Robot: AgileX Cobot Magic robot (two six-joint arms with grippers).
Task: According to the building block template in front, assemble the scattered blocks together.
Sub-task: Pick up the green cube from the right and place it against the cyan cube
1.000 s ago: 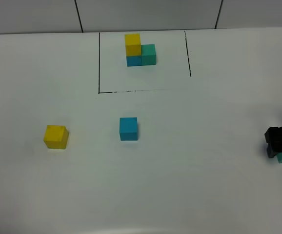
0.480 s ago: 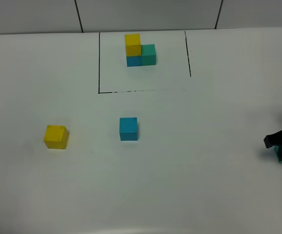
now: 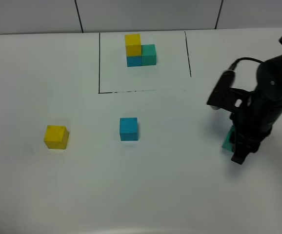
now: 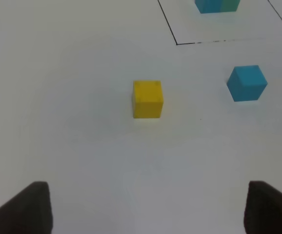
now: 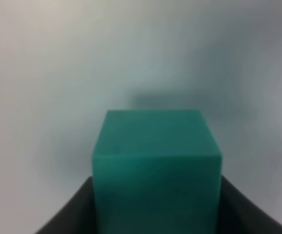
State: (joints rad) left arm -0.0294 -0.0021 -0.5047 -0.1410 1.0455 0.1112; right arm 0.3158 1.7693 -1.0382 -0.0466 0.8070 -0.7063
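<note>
Tabletop open toward blue cube, right hand clamping green cube

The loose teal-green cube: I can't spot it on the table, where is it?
Exterior high view, right side: the teal-green cube is gripped by the fingers of the right gripper, right of the sky-blue cube.

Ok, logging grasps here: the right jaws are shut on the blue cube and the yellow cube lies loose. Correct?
No, the right jaws are shut on the teal cube, as the right wrist view shows. The blue cube lies loose, like the yellow cube.
</note>
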